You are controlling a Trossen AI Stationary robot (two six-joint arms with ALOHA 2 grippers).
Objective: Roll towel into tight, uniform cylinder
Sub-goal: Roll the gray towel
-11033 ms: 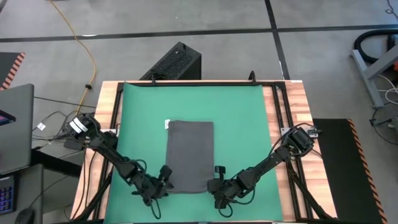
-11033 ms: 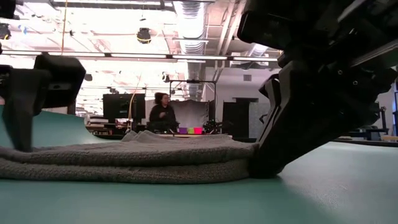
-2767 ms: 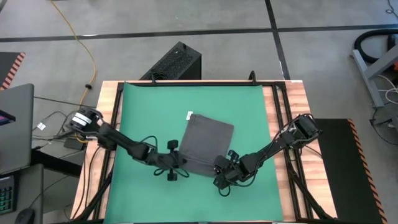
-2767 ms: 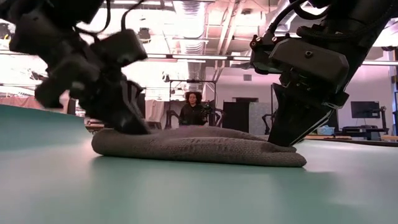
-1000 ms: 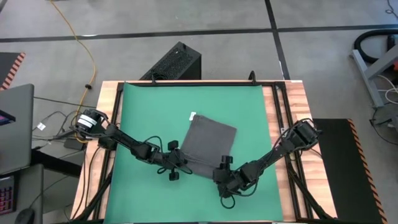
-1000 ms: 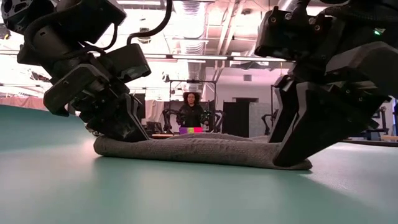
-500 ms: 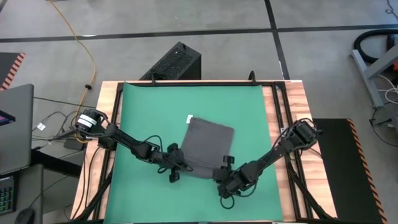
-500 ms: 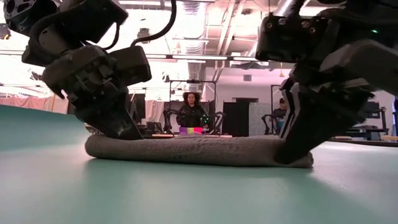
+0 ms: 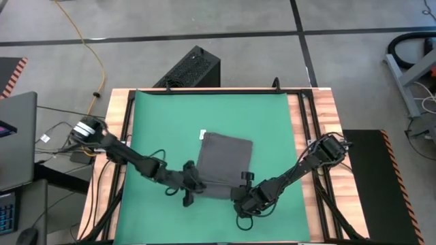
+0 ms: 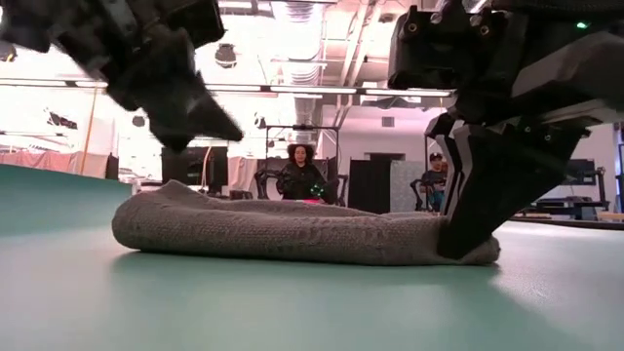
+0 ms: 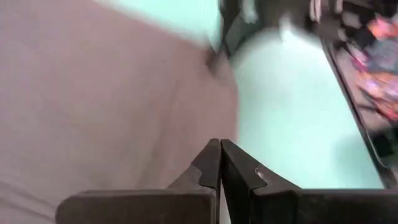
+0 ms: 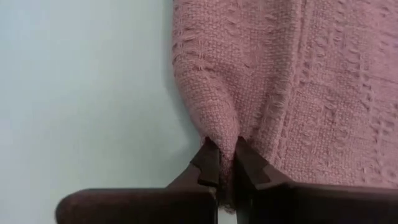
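Two arms meet at the near edge of the towel (image 9: pixel 225 165), which lies low on the green mat (image 9: pixel 163 116), barely rolled. Right gripper (image 12: pixel 221 163) has just pinched its corner; left gripper (image 11: pixel 220 163), fingers together, has lifted clear, empty. Rolling has started.

Floor: grey concrete (image 9: pixel 204 27), crossed by dark seam lines.
Cable: yellow cord (image 9: pixel 92 47) trailing across the floor beyond the table.
Box: black perforated case (image 9: pixel 194 68) on the floor, just behind the table's far edge.
Table: wooden top (image 9: pixel 325 109) with black rails; green mat (image 9: pixel 211 112) over most of it.
Left side: laptop (image 9: pixel 17 139) partly in view.
Right side: black floor mat (image 9: pixel 392 184) with striped edge.
Ceiling (low view): ducting and bright strip lights (image 10: pixel 292 90).
Room behind: seated person (image 10: pixel 300 180) among dark monitors.
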